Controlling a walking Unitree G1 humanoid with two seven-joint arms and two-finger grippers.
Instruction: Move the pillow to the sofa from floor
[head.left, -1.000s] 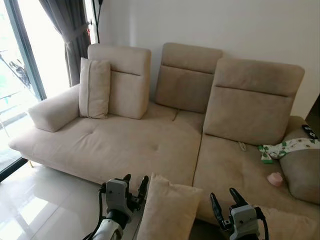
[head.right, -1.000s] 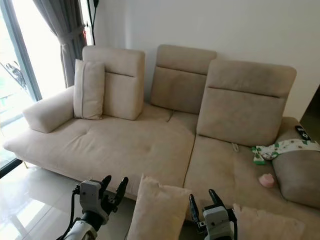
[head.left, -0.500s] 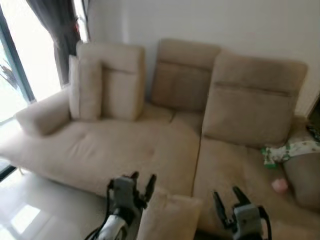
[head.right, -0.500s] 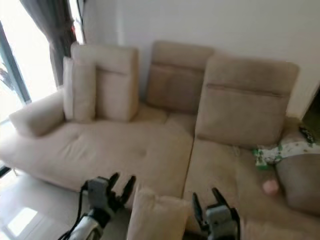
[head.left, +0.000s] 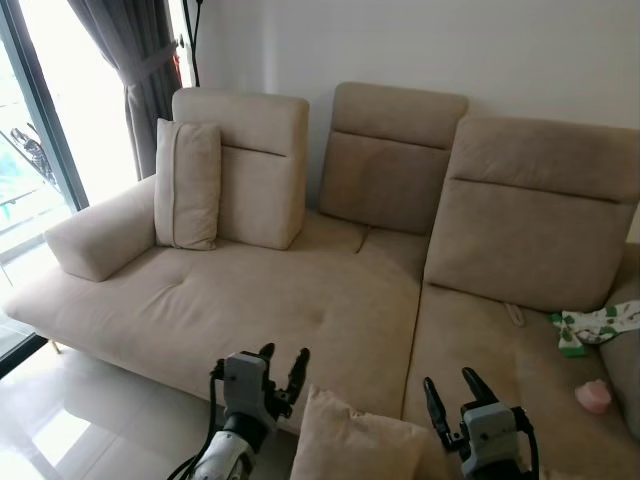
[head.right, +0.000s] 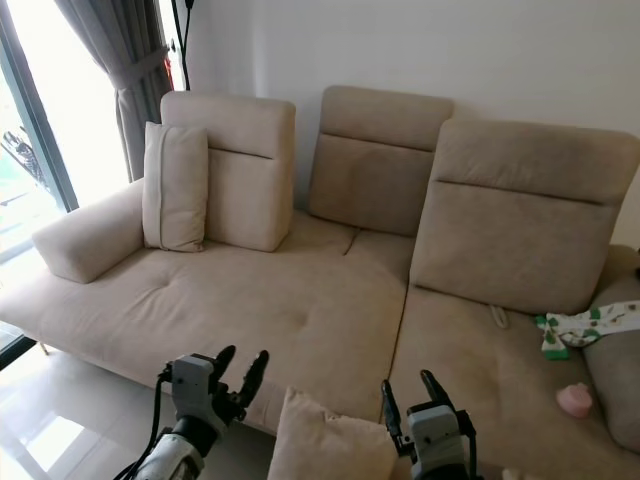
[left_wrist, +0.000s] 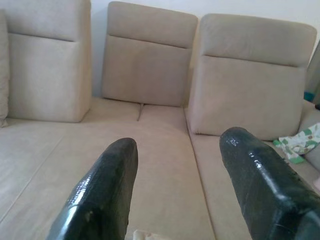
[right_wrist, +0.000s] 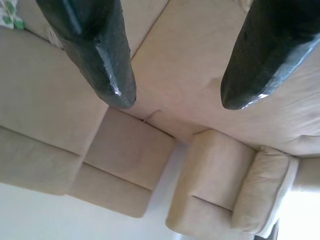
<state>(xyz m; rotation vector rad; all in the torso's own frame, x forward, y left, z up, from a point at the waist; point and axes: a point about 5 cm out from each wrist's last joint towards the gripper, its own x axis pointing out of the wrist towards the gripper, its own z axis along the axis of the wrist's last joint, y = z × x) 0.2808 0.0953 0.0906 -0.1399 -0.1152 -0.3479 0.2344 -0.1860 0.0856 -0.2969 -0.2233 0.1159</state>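
- Low at the front edge of the head views, a beige pillow (head.left: 355, 448) stood between the robot's two arms, just before the front edge of the sofa (head.left: 300, 300); its upper corners showed and the rest was cut off below the frame.
- The left gripper (head.left: 283, 365) was raised beside the pillow's left corner, its jaws apart with nothing between them; the left wrist view showed both fingers (left_wrist: 102, 192) spread with sofa seat beyond.
- The right gripper (head.right: 410, 395) sat just right of the pillow, jaws likewise apart and empty, confirmed by the right wrist view.
- Judging by its slumped top edge and creased fabric, the pillow looked soft, light and easily squashed; a pinch on an upper corner or a squeeze from both sides would probably hold it, though the cloth might slip or sag.
- Whether the pillow rested on the floor or leaned against the sofa could not be told, since its base was out of view.
- A second pillow (head.left: 186, 185) stood upright against the left backrest.
- A patterned cloth (head.left: 598, 325) and a small pink object (head.left: 593, 396) lay on the right seat; what the pink object was could not be made out.
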